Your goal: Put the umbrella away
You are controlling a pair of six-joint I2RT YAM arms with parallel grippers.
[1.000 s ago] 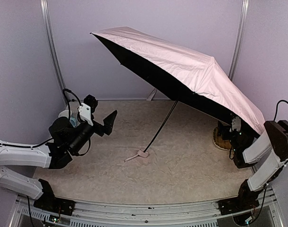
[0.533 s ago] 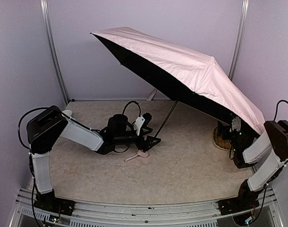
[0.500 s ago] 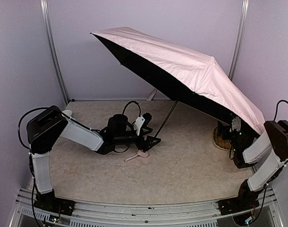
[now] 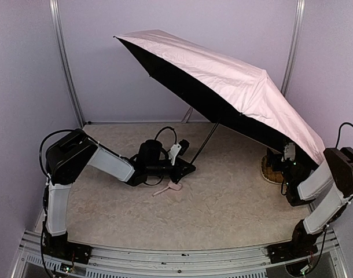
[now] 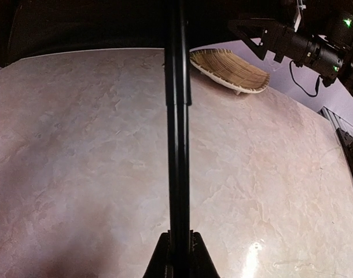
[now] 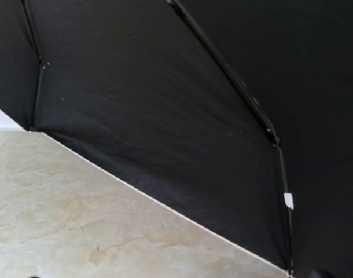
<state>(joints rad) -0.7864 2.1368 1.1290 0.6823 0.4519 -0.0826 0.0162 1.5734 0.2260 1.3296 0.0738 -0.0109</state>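
**L gripper (image 4: 187,170) shut on umbrella (image 4: 223,81) shaft (image 5: 177,145)**

Pinched low, just above handle (image 4: 175,188) resting on table (image 4: 234,208). Long axis up-right from jaws to open canopy (image 4: 246,98), tilted, rim low at right. L arm nearer: stretched low, forearm approx. flat. R gripper (image 4: 287,155) spread wide, empty, under canopy.

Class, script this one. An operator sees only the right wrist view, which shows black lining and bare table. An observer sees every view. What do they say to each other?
Operator: Is anything holding the umbrella?
Observer: Yes. The left gripper is shut on its thin black shaft, low down.
Operator: Where is the handle?
Observer: The pink handle sits on the table, just below that grip, with the open canopy leaning toward the right arm.
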